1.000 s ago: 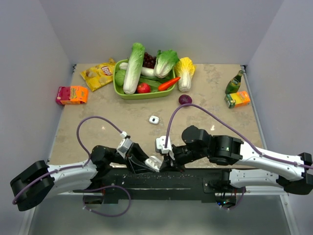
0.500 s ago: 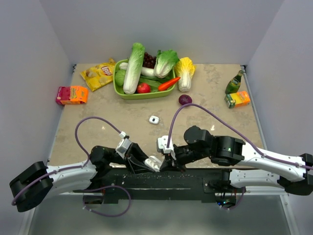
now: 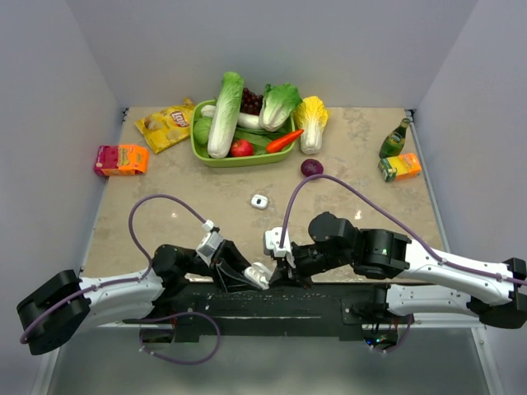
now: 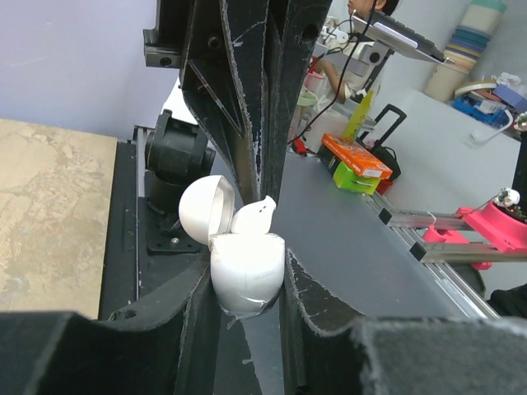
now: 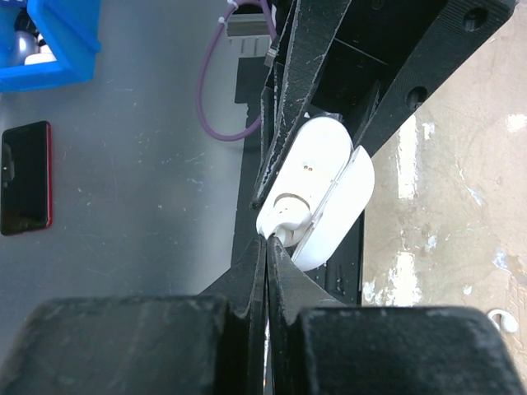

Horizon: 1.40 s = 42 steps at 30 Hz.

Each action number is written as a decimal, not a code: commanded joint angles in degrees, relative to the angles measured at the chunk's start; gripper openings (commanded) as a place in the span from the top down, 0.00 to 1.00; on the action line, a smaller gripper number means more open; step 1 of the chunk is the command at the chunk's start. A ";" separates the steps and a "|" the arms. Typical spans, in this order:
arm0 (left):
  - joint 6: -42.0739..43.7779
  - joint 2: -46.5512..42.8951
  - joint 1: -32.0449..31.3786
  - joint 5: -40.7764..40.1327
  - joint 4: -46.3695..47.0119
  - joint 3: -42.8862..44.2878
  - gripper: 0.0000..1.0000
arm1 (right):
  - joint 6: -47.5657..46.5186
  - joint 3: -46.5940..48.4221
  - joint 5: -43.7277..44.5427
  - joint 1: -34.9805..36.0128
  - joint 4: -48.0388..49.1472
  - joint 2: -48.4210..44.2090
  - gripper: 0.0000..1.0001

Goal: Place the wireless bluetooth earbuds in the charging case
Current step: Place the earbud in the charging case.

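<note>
1. At desk's (image 3: 354, 173) near edge: case (image 4: 247, 267), lid open, clamped in left tool (image 4: 247, 284).
2. Earbud (image 4: 254, 217) sticks up tilted from case mouth, not fully seated.
3. Right tool (image 5: 268, 240) pinched narrow, tips against earbud; whether it grips, cannot tell.
4. Green basket (image 3: 239, 161) of vegetables at far side.

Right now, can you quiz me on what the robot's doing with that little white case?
1. True or false: the charging case has its lid shut.
2. Which side's gripper clamps the case? A) left B) right C) neither, it lies on the table.
3. What colour is the basket that holds the vegetables?

Key:
1. False. The lid stands open, and an earbud pokes out of the top.
2. A, the left gripper.
3. Green.
</note>
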 commanded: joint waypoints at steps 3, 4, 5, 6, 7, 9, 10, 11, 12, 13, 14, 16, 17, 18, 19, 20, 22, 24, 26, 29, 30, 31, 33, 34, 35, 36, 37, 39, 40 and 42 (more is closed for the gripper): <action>-1.28 -0.12 -0.39 -0.40 33.29 3.01 1.00 | 0.77 0.12 2.09 0.11 1.43 0.35 0.95; -1.28 -0.12 -0.39 -0.40 33.20 2.92 1.00 | 0.86 0.38 2.35 0.11 1.34 0.26 0.91; -1.19 -0.21 -0.39 -0.40 33.03 3.00 1.00 | 0.94 0.47 2.62 0.11 1.25 0.08 0.88; -1.10 -0.30 -0.39 -0.49 32.94 2.92 1.00 | 1.03 0.56 3.05 0.11 1.16 0.08 0.85; -1.10 -0.38 -0.39 -0.49 32.77 2.92 1.00 | 1.03 0.65 3.67 0.11 1.16 0.08 0.80; -1.10 -0.47 -0.39 -0.49 32.76 2.83 1.00 | 1.21 0.82 4.20 0.20 0.99 -0.09 0.72; -1.01 -0.47 -0.39 -0.58 32.68 2.83 1.00 | 1.21 1.00 4.90 0.11 0.99 -0.09 0.69; -0.93 -0.39 -0.39 -0.58 32.59 2.83 1.00 | 1.30 1.09 5.17 0.11 0.90 -0.18 0.64; -0.84 -0.30 -0.39 -0.67 32.67 2.74 1.00 | 1.38 1.26 5.52 0.11 0.90 -0.35 0.62; -0.84 -0.21 -0.39 -0.67 32.50 2.65 1.00 | 1.39 1.35 5.78 0.11 0.90 -0.53 0.60; -0.75 -0.21 -0.39 -0.75 32.50 2.57 1.00 | 1.39 1.52 6.39 0.11 0.72 -0.79 0.57; -0.57 -0.21 -0.39 -0.84 32.41 2.30 1.00 | 1.47 2.14 7.19 0.11 0.63 -1.41 0.55; -0.40 -0.12 -0.39 -1.02 32.41 2.21 1.00 | 1.47 2.49 8.58 0.11 -0.41 -1.76 0.55; -0.05 -0.21 -0.39 -1.28 32.24 1.87 1.00 | 1.12 3.01 9.55 0.11 -1.20 -2.20 0.55; 0.39 -0.38 -0.39 -1.63 31.11 1.60 1.00 | 1.12 4.33 10.95 0.11 -2.08 -3.77 0.55; 1.96 -1.34 -0.39 -2.85 30.14 1.34 1.00 | 1.21 4.69 13.06 0.03 -2.61 -5.35 0.55; 3.55 -2.40 -0.39 -4.44 27.94 -0.15 1.00 | 3.56 3.38 20.26 0.11 -1.13 -11.47 0.53; 5.66 -3.98 -0.39 -6.73 26.79 -1.47 1.00 | 6.55 -0.56 27.70 0.11 3.69 -15.54 0.51; 7.24 -5.30 -0.39 -8.74 25.39 -1.91 1.00 | 8.93 -3.82 33.52 0.11 8.25 -20.28 0.46; 8.74 -6.70 -0.39 -11.21 24.59 -2.97 1.00 | 19.54 -8.92 51.98 0.11 9.42 -20.67 0.45; 9.09 -6.97 -0.39 -11.74 24.42 -3.06 1.00 | 21.41 -10.76 54.45 0.03 9.25 -20.05 0.44; 9.27 -7.24 -0.39 -12.61 23.80 -3.15 1.00 | 23.25 -11.74 57.26 -0.06 9.16 -19.09 0.43; 9.97 -8.03 -0.39 -13.32 21.88 -3.15 1.00 | 28.09 -14.37 58.16 -1.02 9.77 -15.31 0.43; 10.23 -8.29 -0.39 -14.11 21.60 -3.23 1.00 | 29.93 -15.34 58.60 -1.55 10.04 -13.73 0.42; 10.32 -8.73 -0.39 -14.64 21.43 -3.67 1.00 | 32.21 -16.31 58.26 -2.34 11.34 -12.41 0.42; 10.32 -9.00 -0.39 -15.16 21.25 -3.94 1.00 | 33.54 -18.40 57.99 -4.17 12.14 -9.70 0.43; 10.32 -9.52 -0.39 -16.65 20.90 -4.20 1.00 | 34.25 -19.73 55.82 -5.24 15.28 -8.63 0.43; 10.32 -10.14 -0.39 -17.98 18.63 -4.64 1.00 | 35.75 -23.50 53.34 -8.30 18.72 -5.30 0.47; 10.41 -10.92 -0.39 -19.46 17.57 -4.73 1.00 | 36.01 -24.83 52.03 -9.11 22.57 -4.15 0.48; 10.50 -11.72 -0.39 -20.96 14.94 -5.08 1.00 | 36.54 -26.85 49.30 -11.48 25.06 -0.03 0.54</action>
